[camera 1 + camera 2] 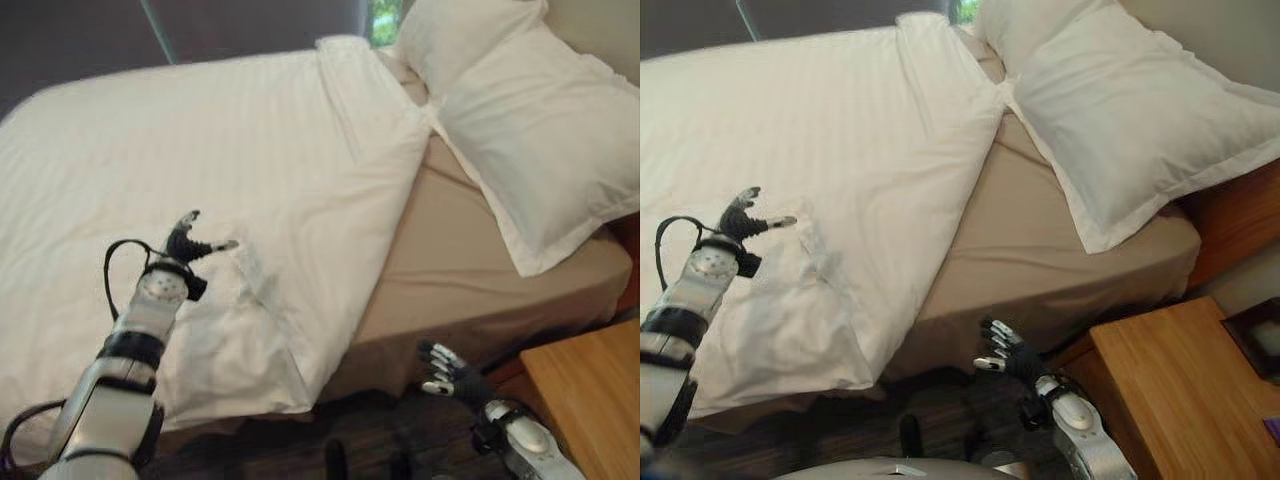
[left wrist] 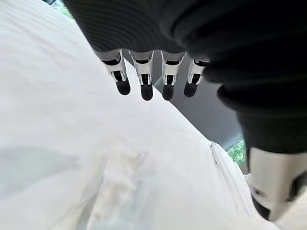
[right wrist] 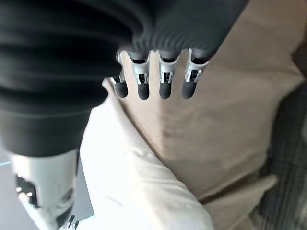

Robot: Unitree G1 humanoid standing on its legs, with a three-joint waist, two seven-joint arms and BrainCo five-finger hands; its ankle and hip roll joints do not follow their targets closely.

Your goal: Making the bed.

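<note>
- Left eye view: white duvet (image 1: 200, 150) spread over most of the bed, its top edge running on a slant and leaving tan fitted sheet (image 1: 470, 270) bare toward the headboard. Two white pillows (image 1: 540, 140) stacked at the head end, lower one lying just inside the mattress side. Left hand (image 1: 190, 245) hovering over the rumpled near corner of the duvet, fingers and thumb spread, nothing gripped; probably placed to take that corner and pull it straight.
- Right eye view: right hand (image 1: 1002, 355) low beside the mattress edge, above dark floor (image 1: 940, 410), fingers loosely extended, empty, well apart from the duvet. Wooden nightstand (image 1: 1170, 380) just beside that arm.
- Left wrist view: left hand's fingers (image 2: 146, 88) straight in a row, thumb apart, white duvet cloth below with a creased fold; no cloth between fingers and thumb.
- Right wrist view: right hand's fingers (image 3: 144, 88) straight, pointed at the tan sheet side and the hanging duvet edge; holding nothing.
- Judgement: bed roughly half made; duvet not yet drawn up square to the pillows.
</note>
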